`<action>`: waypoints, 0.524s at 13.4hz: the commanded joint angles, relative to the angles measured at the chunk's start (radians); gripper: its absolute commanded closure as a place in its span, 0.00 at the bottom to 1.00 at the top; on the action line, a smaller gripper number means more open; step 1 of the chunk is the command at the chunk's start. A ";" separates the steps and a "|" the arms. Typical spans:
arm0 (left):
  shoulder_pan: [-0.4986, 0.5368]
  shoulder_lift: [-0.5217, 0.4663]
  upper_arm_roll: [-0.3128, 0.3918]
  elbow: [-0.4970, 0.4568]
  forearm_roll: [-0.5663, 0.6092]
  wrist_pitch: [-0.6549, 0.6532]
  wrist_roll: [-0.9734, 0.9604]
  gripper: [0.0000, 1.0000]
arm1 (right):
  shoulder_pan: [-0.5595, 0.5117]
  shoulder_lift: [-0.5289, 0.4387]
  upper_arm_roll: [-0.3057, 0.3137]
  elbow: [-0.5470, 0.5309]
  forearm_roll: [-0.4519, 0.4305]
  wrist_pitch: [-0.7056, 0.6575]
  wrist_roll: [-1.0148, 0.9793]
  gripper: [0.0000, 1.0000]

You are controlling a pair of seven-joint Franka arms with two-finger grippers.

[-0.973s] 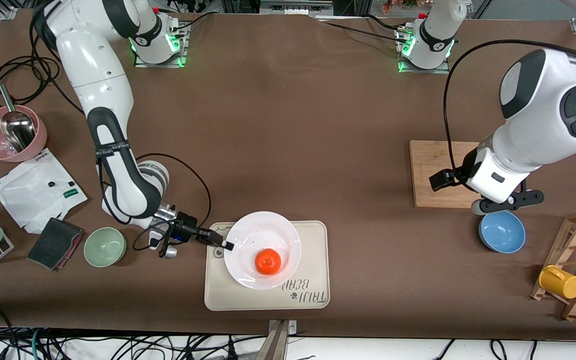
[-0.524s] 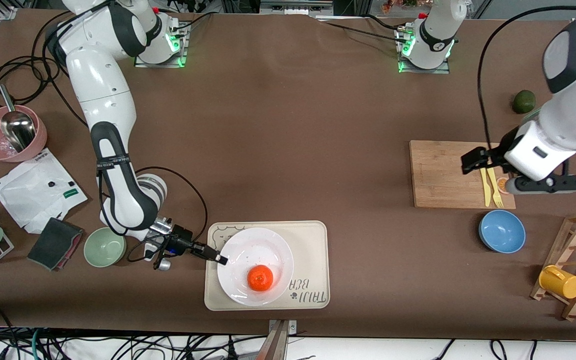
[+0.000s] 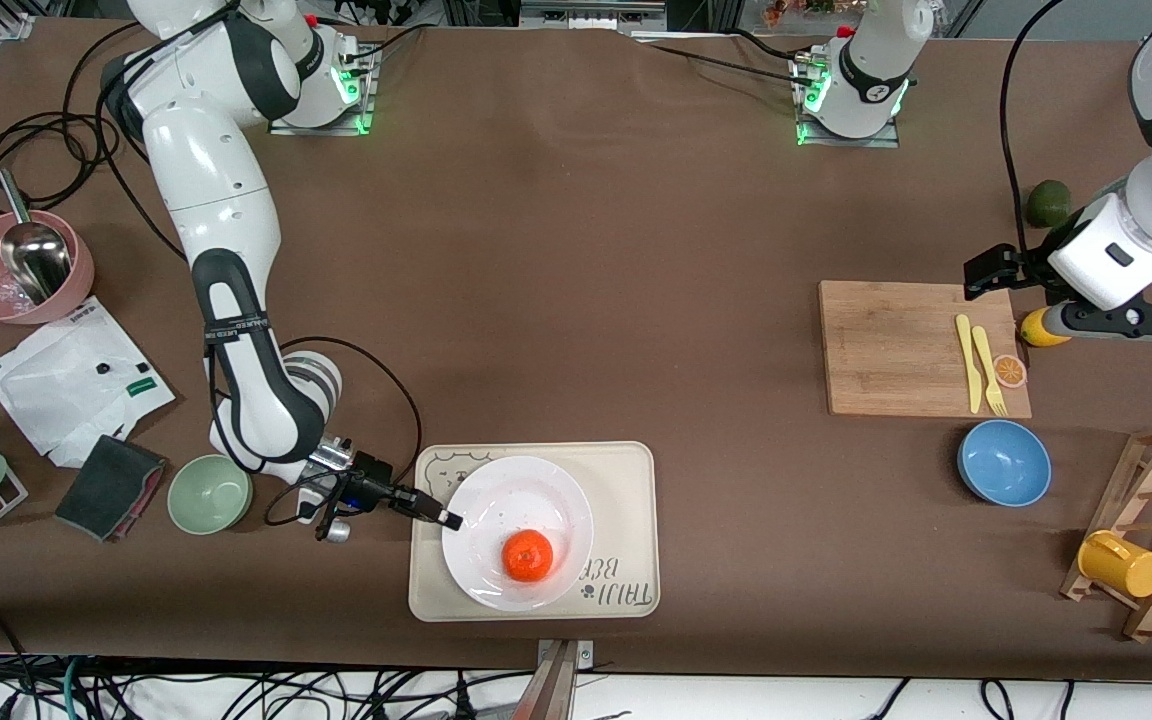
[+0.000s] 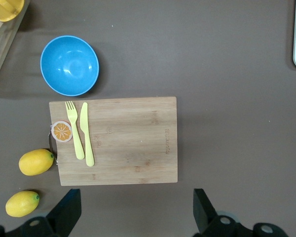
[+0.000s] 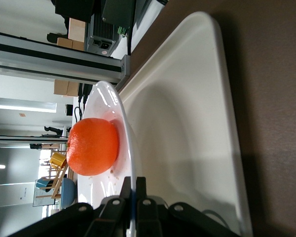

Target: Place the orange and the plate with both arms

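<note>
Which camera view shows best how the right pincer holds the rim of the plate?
The right wrist view: the right pincer is shut on the edge of the plate, seen side-on, with the orange on it. The front view shows the grip only from above, small. The left wrist view shows no plate.

Green bowl point(image 3: 210, 493) stands well clear of the tray's point(image 3: 626, 480) right-arm end.

A bright red-orange orange point(image 3: 527, 556) sits on a glossy white plate point(image 3: 481, 510), over a beige tray point(image 3: 626, 475) printed with dark lettering. A blue bowl point(image 3: 1004, 462), pale green bowl point(image 3: 210, 493), yellow lemons point(image 4: 35, 162) and light wooden cutting board point(image 3: 886, 350) dot the brown desk point(image 3: 576, 280).
</note>
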 commanded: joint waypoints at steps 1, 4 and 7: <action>0.008 -0.007 0.002 0.001 -0.021 -0.014 0.030 0.00 | -0.001 0.023 0.003 0.038 -0.018 -0.002 0.025 1.00; 0.008 -0.006 0.002 0.004 -0.021 -0.014 0.025 0.00 | -0.001 0.025 0.003 0.038 -0.018 -0.002 0.020 1.00; 0.008 -0.006 0.002 0.004 -0.021 -0.014 0.025 0.00 | -0.001 0.034 0.003 0.038 -0.030 0.001 0.019 1.00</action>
